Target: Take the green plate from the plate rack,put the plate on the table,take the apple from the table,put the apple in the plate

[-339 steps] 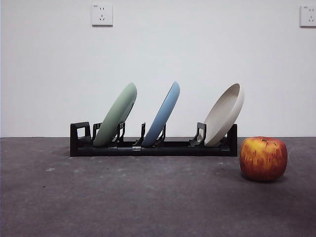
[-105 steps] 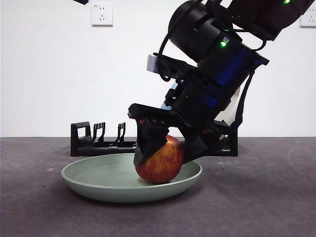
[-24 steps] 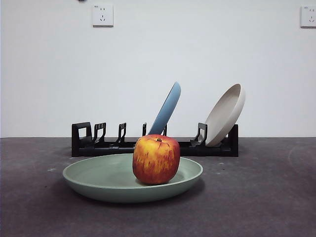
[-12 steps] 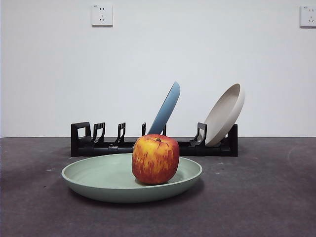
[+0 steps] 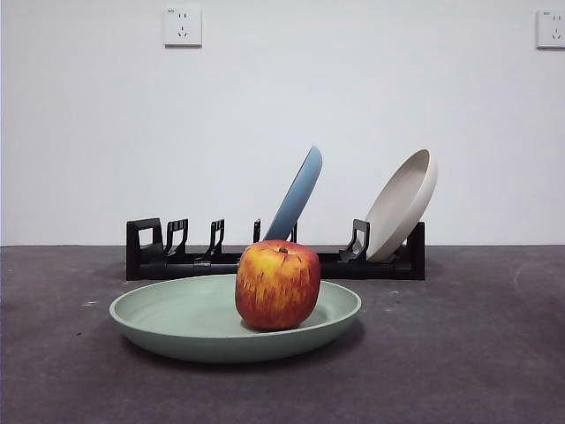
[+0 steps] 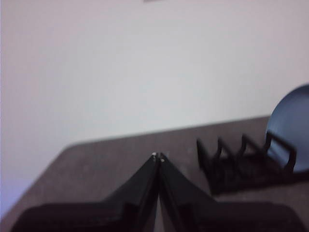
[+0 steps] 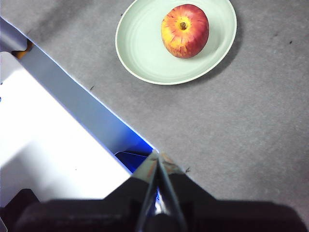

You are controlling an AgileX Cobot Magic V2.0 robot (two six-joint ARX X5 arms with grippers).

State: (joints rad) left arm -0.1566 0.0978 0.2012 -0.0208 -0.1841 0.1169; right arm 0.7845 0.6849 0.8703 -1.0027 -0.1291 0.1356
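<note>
The green plate (image 5: pixel 177 322) lies flat on the dark grey table (image 5: pixel 477 353) in front of the black plate rack (image 5: pixel 177 258). The red and yellow apple (image 5: pixel 277 284) stands upright in the plate, right of its middle. In the right wrist view the plate (image 7: pixel 145 48) and apple (image 7: pixel 185 31) show from high above. My right gripper (image 7: pixel 158 157) is shut and empty, well away from them. My left gripper (image 6: pixel 158 156) is shut and empty, off to the side of the rack (image 6: pixel 241 162). Neither arm shows in the front view.
A blue plate (image 5: pixel 296 196) and a beige plate (image 5: pixel 402 206) lean in the rack's middle and right slots. The blue plate also shows in the left wrist view (image 6: pixel 292 130). A white and blue edge (image 7: pixel 63 125) lies under the right wrist.
Nothing has visibly changed in the last second. Earlier, the green plate stood in the rack and the apple on the table; then a gripper set the apple in the plate and left.
</note>
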